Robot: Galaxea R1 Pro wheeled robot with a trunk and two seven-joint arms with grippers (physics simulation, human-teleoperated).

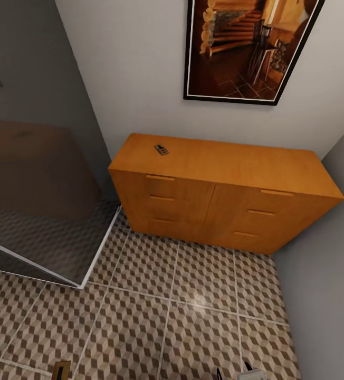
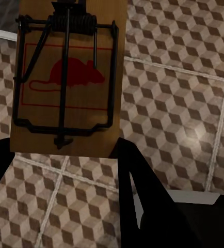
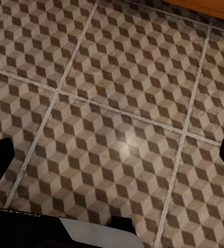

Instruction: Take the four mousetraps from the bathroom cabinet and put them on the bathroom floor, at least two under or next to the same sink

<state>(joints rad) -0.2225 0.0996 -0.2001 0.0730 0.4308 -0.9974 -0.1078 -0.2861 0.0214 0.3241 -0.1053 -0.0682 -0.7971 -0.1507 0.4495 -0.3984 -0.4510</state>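
The cabinet [image 1: 222, 203] stands against the white wall in the corner of the room, under a dark-framed picture [image 1: 248, 47] of a log-walled room. Its 2 columns of 3 drawers are all shut, with slim bar handles. On its flat top, near the rear left corner, lies 1 mousetrap [image 1: 161, 150], small, flat and dark against the orange wood.

The bathroom floor [image 1: 193, 311] spreads in front of the cabinet, tiled with the brown, beige and white cube pattern and pale grout lines. To the left a large glossy dark panel [image 1: 40, 206] with a white edge leans over the tiles and mirrors their pattern.

In the left wrist view, the left pincer [image 2: 65, 155] grips a second mousetrap [image 2: 68, 77] by its near end, the dark fingers [image 2: 143, 191] closed on either side of the wooden slab. The trap is held above the tiles with its face towards the camera: a red mouse outline, a coiled spring at the far end and a black wire bar over the board. The same trap shows as a small brown sliver at the bottom edge of the head view [image 1: 61, 370].

In the right wrist view, the right pincer [image 3: 112, 160] hangs over bare tiles with its 2 fingertips spread wide apart at the frame's edges, holding nothing. A strip of the cabinet's base shows at the far corner of that view [image 3: 205, 8].
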